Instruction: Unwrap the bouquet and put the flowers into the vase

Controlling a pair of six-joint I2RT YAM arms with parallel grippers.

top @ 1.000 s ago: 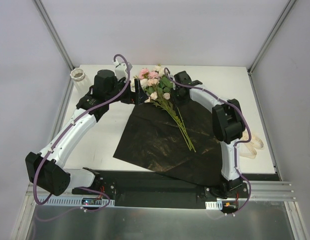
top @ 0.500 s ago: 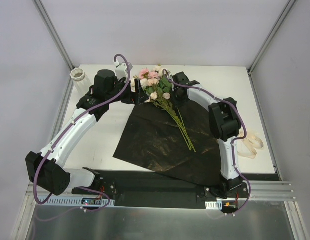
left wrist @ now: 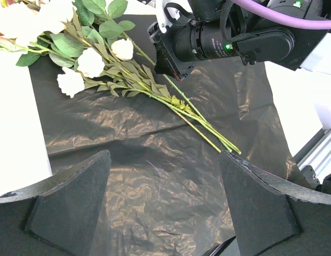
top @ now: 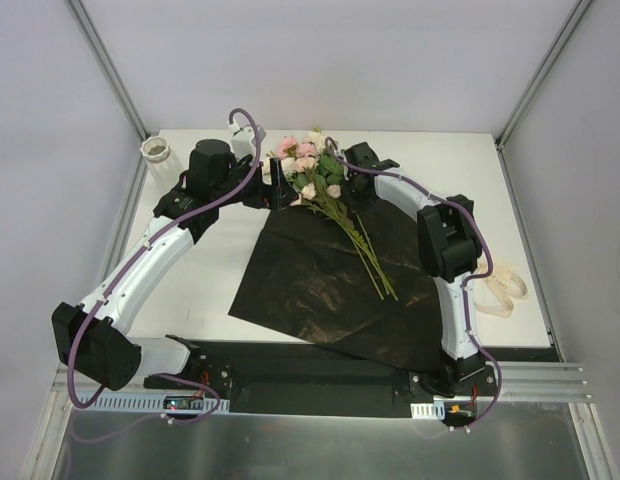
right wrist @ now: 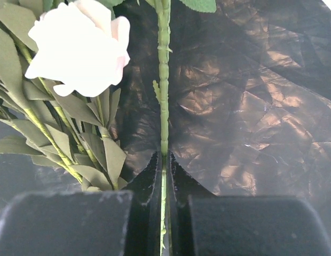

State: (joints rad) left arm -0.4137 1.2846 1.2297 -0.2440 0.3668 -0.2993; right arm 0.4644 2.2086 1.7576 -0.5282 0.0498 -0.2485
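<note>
The bouquet lies unwrapped: its flowers (top: pixel 312 168), pink and cream roses on thin green stems, rest across the flat black paper sheet (top: pixel 320 290). My right gripper (right wrist: pixel 164 160) is shut on one green stem (right wrist: pixel 164 80), beside a pale rose (right wrist: pixel 83 48); seen from above it (top: pixel 347 192) sits just right of the blooms. My left gripper (left wrist: pixel 164 154) hangs open over the paper (left wrist: pixel 155 202) with nothing between its fingers, left of the flowers (left wrist: pixel 91 61). The white ribbed vase (top: pixel 157 150) stands at the far left corner.
The cream ribbon (top: pixel 500 285) lies loose at the right table edge. The right arm's wrist (left wrist: pixel 229 42) shows in the left wrist view, just above the stems (left wrist: pixel 200 121). White enclosure walls surround the table.
My right gripper has closed onto a single stem. The right arm's elbow has shifted slightly left and the stem ends have moved a little. The left arm has stayed still.
</note>
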